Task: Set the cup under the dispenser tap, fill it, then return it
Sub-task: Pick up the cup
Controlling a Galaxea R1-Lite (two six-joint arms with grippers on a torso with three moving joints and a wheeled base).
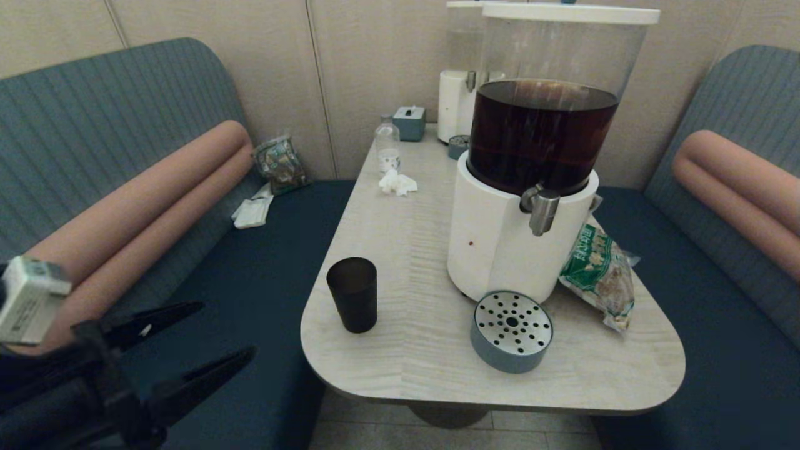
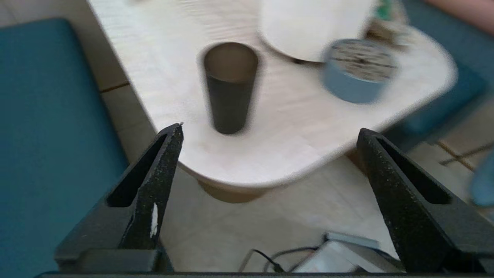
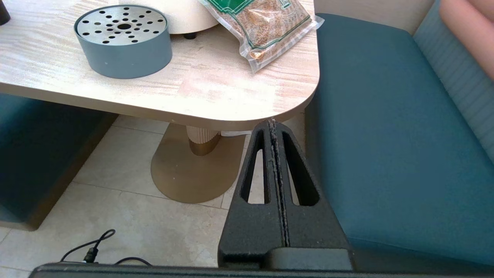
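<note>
The dark tumbler cup (image 1: pixel 353 294) (image 2: pixel 230 87) stands upright and empty on the table's near left part. The steel dispenser tap (image 1: pixel 542 210) juts from the white base of the big dispenser (image 1: pixel 531 156), whose tank holds dark brown liquid. A grey drip tray (image 1: pixel 512 330) (image 3: pixel 123 40) with a holed metal top sits on the table below the tap. My left gripper (image 1: pixel 228 328) (image 2: pixel 270 129) is open, off the table's left edge and short of the cup, holding nothing. My right gripper (image 3: pixel 272 122) is shut and empty, low beside the table's near right corner, out of the head view.
A green snack bag (image 1: pixel 600 272) (image 3: pixel 260 27) lies right of the dispenser. A small clear bottle (image 1: pixel 387 144), crumpled tissue (image 1: pixel 397 183), a tissue box (image 1: pixel 409 122) and a smaller clear-liquid dispenser (image 1: pixel 459 94) stand further back. Blue benches (image 1: pixel 256 281) flank the table (image 1: pixel 412 262).
</note>
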